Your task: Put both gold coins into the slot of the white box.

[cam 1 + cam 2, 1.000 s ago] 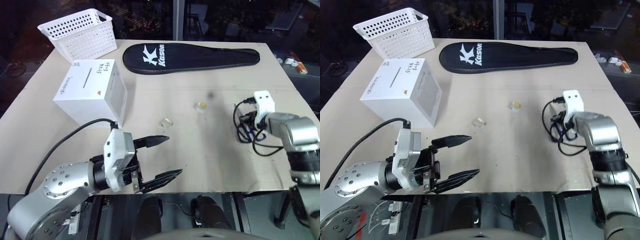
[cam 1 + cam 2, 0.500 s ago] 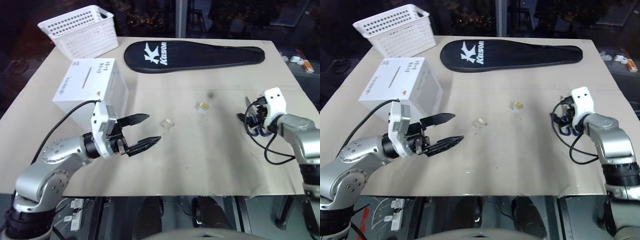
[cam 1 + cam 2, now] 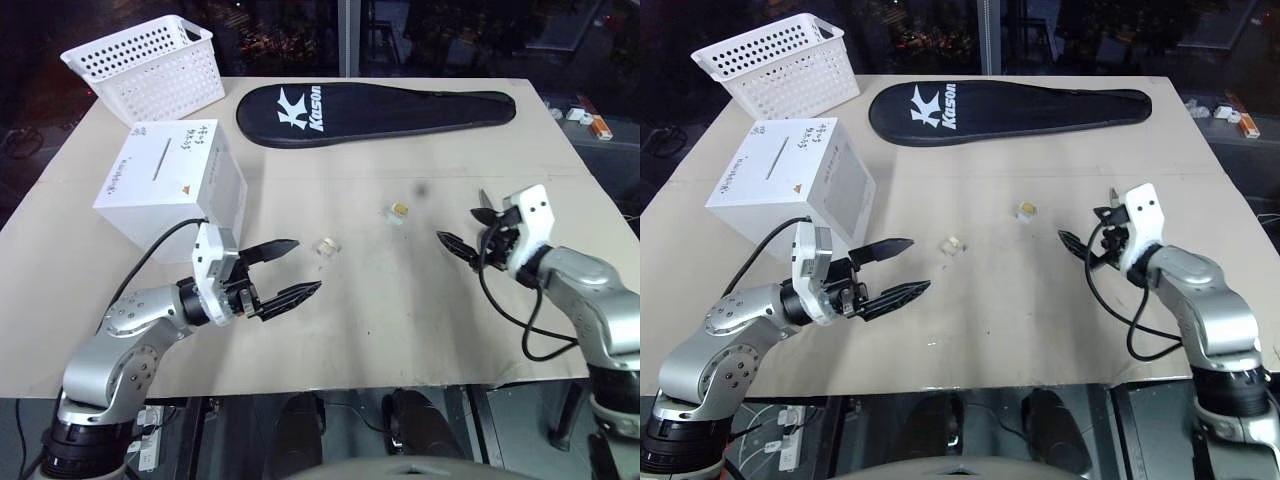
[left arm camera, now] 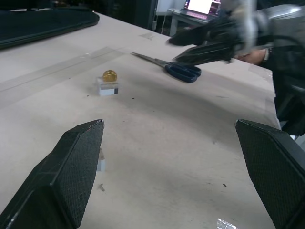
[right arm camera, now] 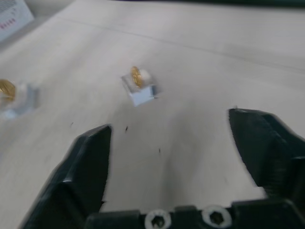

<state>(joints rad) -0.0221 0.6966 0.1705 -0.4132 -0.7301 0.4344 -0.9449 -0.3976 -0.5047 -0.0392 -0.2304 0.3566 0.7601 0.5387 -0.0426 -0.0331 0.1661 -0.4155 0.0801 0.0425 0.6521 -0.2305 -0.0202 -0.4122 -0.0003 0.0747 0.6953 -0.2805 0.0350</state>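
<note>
Right tool (image 3: 1086, 228) has lifted off the scissors (image 4: 171, 68), fingers apart; left tool (image 3: 290, 270) stays open

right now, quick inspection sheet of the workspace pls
surface: tan table, a few dark specks.
job's things: white box at the left, slot on its top face; two gold coins, each standing on a small clear case, one nearer the left hand, one nearer the right hand.
clutter: white basket, black racket cover, blue-handled scissors.
grippers: left hand open, empty; right hand open, empty.
cables: black cable looped by the right wrist.
surroundings: dark, little to tell.
</note>
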